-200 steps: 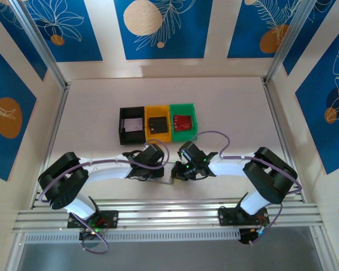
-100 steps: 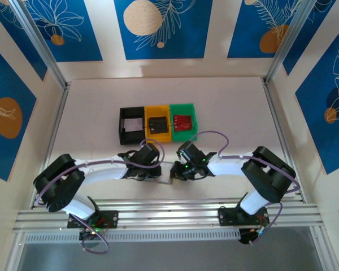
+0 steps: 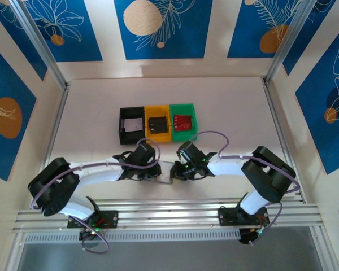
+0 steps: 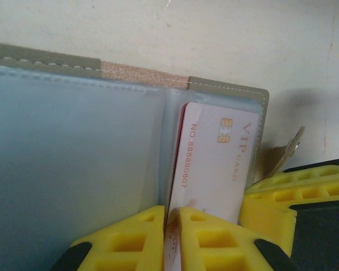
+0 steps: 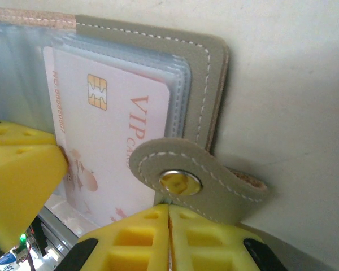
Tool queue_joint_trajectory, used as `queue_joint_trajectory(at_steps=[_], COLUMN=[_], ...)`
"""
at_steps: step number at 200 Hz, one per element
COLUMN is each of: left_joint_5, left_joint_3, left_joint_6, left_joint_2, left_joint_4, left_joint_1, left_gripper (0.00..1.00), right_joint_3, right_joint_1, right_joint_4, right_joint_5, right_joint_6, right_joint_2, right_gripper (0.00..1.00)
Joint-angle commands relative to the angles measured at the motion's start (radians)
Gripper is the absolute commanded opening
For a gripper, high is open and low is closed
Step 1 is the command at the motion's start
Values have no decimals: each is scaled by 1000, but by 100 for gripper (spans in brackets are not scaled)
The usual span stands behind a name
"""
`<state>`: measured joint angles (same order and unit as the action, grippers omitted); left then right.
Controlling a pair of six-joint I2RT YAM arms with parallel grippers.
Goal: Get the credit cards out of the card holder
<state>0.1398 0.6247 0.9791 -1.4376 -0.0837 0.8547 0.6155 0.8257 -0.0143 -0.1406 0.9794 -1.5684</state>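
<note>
Got card holder (image 4: 73,164) lying open on table (image 3: 237,113) near front edge, between both arms, apart from the bins (image 3: 158,139); left gripper (image 4: 172,223) pinched almost closed on left edge of VIP card (image 4: 214,158), still seated in right-hand pocket. Looks like right gripper (image 5: 168,223) clamped tight on snap tab (image 5: 183,175), though actual contact partly hidden behind tab.

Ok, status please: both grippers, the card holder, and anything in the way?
Left gripper shut on VIP card edge. Right gripper shut on snap tab; card holder open flat, card partly inside. Three bins apart, behind.
</note>
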Motion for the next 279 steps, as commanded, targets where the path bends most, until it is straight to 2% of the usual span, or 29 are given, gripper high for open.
queue_joint_trajectory(at_steps=[1, 76, 133, 213, 279], left_joint_5=[143, 194, 221, 265, 283], left_joint_3=[-6, -54, -87, -99, -113], left_joint_6=[39, 85, 113, 126, 138], left_joint_2=[26, 41, 51, 46, 49], left_joint_4=[161, 279, 362, 444, 504], left_joint_1=[4, -18, -29, -30, -31], left_gripper=[14, 15, 9, 13, 0], right_joint_3=[-19, -17, -16, -13, -14], right_joint_1=[28, 32, 33, 35, 38], right_joint_4=[35, 27, 27, 23, 20], right_joint_5=[26, 21, 21, 19, 19], right_joint_6=[9, 8, 9, 9, 9], right_joint_2=[-73, -85, -88, -87, -89], right_gripper=[9, 9, 9, 9, 9])
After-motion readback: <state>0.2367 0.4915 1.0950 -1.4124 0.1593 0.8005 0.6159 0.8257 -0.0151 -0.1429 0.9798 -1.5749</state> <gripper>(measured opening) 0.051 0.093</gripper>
